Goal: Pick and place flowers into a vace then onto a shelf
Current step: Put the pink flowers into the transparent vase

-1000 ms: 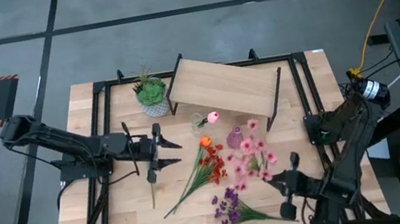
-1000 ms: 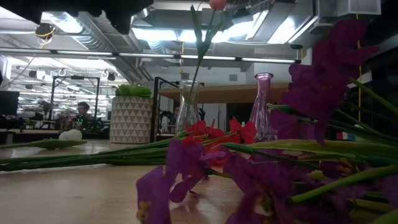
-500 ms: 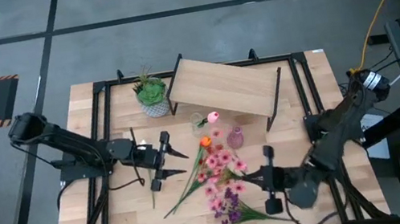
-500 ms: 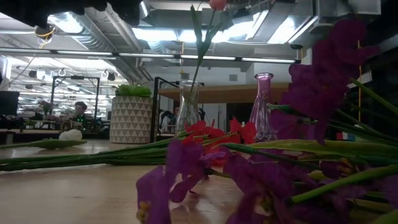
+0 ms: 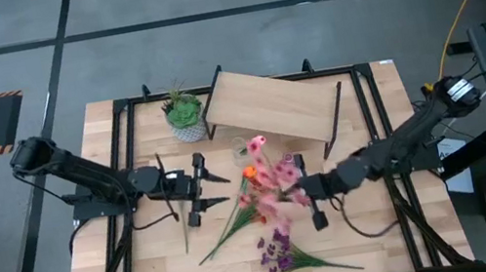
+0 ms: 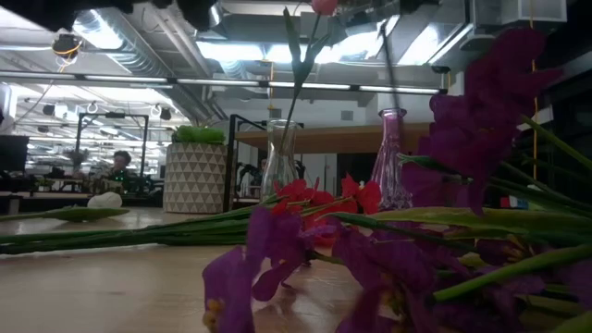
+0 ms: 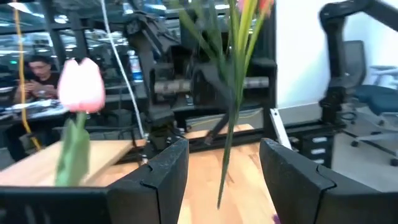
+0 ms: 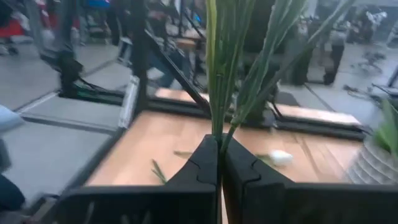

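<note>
Holding the pink flowers clenched at centre frame, the right tool is nearing the vases; the left tool is waiting released. One tulip is standing in a vase; the shelf is waiting bare.

The shelf stands at the table's back, right of the potted plant. Two vases sit just in front of the shelf, one with a flower in it to the left of the other. The right gripper holds a cluster above the table's middle, beside those vases. The left gripper hangs to their left. More flowers lie nearer the front edge, and one bloom lies apart on the left.
</note>
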Controlling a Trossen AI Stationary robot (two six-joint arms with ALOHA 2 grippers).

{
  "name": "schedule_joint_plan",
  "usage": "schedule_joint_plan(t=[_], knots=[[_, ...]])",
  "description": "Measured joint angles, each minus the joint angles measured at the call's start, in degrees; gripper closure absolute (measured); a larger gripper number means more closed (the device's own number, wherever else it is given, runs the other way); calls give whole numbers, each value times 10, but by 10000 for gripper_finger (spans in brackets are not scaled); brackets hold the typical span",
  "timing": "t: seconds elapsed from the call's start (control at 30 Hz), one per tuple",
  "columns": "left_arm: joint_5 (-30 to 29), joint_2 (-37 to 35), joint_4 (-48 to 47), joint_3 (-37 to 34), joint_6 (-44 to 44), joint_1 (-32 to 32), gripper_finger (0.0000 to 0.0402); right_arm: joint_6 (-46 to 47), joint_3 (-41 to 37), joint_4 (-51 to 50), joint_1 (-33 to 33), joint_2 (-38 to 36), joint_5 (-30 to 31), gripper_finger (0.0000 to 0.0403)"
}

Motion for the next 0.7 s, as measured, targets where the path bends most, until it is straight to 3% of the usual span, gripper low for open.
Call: schedule_joint_plan(t=[0.2,0.3,0.47,0.7], knots=[[2,7,-76,48,0,23,210,-28,6,54,-56,29,-84,403],[1,21,-72,52,0,28,210,-36,6,60,-76,32,-86,403],[2,48,-62,65,-1,38,210,-41,6,95,-99,35,-143,403],[33,78,-38,97,19,38,210,-52,6,111,-118,52,-160,403]])
